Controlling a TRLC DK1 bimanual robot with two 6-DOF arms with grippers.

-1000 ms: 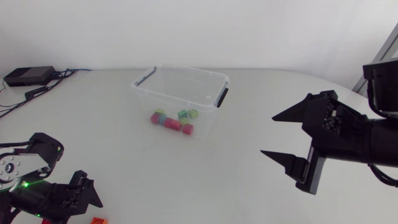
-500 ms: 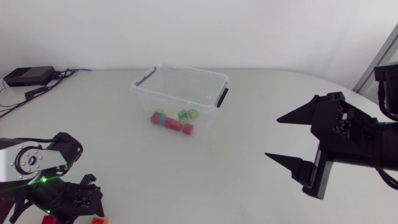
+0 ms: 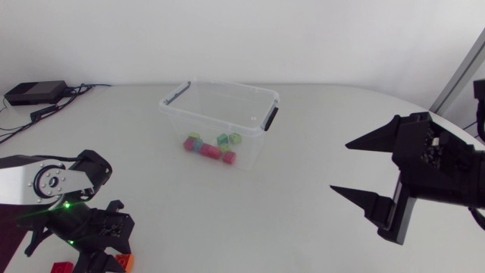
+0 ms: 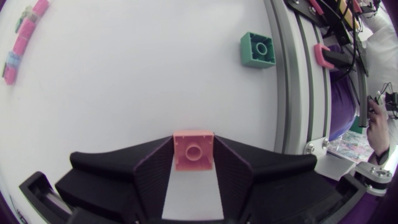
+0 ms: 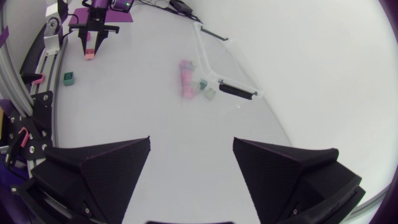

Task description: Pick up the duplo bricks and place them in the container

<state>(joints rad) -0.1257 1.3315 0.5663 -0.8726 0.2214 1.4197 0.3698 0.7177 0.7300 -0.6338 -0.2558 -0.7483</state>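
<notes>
A salmon-pink duplo brick [image 4: 193, 149] sits on the table between my left gripper's [image 4: 193, 171] fingers, which press on it from both sides. From above, that gripper [image 3: 112, 256] points down at the table's front left, with an orange-looking bit of the brick [image 3: 118, 263] beside it. A teal brick [image 4: 258, 50] lies ahead of it near the table edge. The clear container [image 3: 261, 97] stands at the back middle and holds several pink and green bricks [image 3: 212, 147]. My right gripper [image 3: 341, 167] hovers open and empty at the right.
The right wrist view shows the container [image 5: 214, 59], the teal brick [image 5: 68, 77] and my left arm [image 5: 93, 28] across the table. Cables and a black box [image 3: 34, 92] lie at the back left. The metal table frame [image 4: 292, 74] runs just past the teal brick.
My left arm has shifted right, and its fingers have closed in onto the salmon-pink brick. My right gripper has drifted slightly to the right, still open.
</notes>
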